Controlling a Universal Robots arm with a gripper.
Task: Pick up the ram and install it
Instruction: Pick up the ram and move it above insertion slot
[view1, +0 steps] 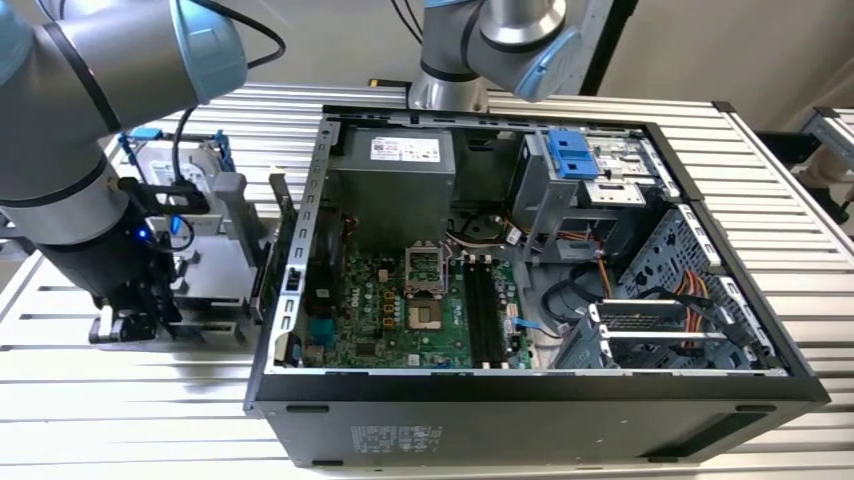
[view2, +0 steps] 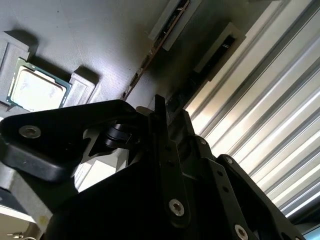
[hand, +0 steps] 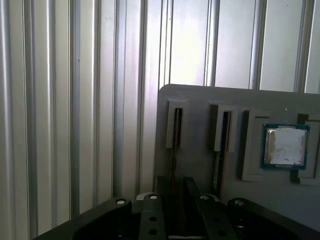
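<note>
Holding the gripper (hand: 176, 181) low over a grey tray (hand: 210, 95), with the fingers (hand: 161, 190) standing narrowly apart. Straddling the ram (hand: 176, 127), which is standing on edge in one of the tray's slots, its thin edge running down into the gap between the fingers; not showing whether touching it or just clear of it. Showing, just beside it in the next slot, a second stick (hand: 223, 131), also standing on edge. Showing farther along the tray a square silver processor chip (hand: 285, 146), lying flat in its own pocket. Resting all of this on a ribbed metal table (hand: 60, 100). Reaching down, in the exterior view, by way of the grey arm (view1: 80, 200), at the exterior view's left of an open computer case (view1: 534, 410). Lying inside that case, a green motherboard (view1: 387, 320) with long black slots (view1: 483, 315), well apart from the ram.
</note>
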